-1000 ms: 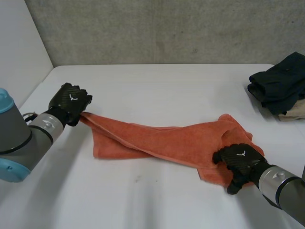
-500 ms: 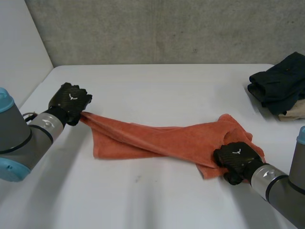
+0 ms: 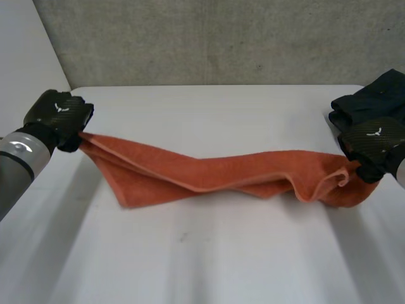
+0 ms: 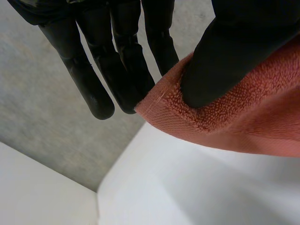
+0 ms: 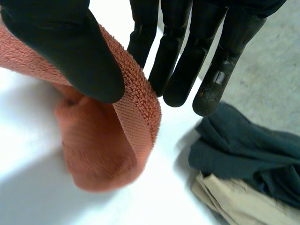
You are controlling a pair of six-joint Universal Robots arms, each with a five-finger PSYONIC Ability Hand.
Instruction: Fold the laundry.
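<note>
An orange towel [image 3: 209, 174] hangs stretched across the white table [image 3: 202, 253], sagging in the middle. My left hand [image 3: 56, 115] is shut on its left corner; in the left wrist view the thumb [image 4: 220, 61] presses the towel corner [image 4: 187, 115] against the fingers [image 4: 117, 56]. My right hand [image 3: 374, 144] is shut on the towel's right end, near the table's right side. In the right wrist view the thumb [image 5: 70, 47] pinches the towel's hem [image 5: 133, 117] against the fingers [image 5: 187, 51], and a fold of the towel droops below the hand.
A pile of dark clothes [image 3: 370, 107] over a beige garment [image 3: 389, 149] lies at the right rear of the table, right behind my right hand; the pile [image 5: 253, 145] lies just beyond the fingertips in the right wrist view. A grey wall [image 3: 215, 38] backs the table.
My right hand closed on the towel's right end and carried it up and to the right. My left hand moved left and up with its corner, pulling the towel out long.
</note>
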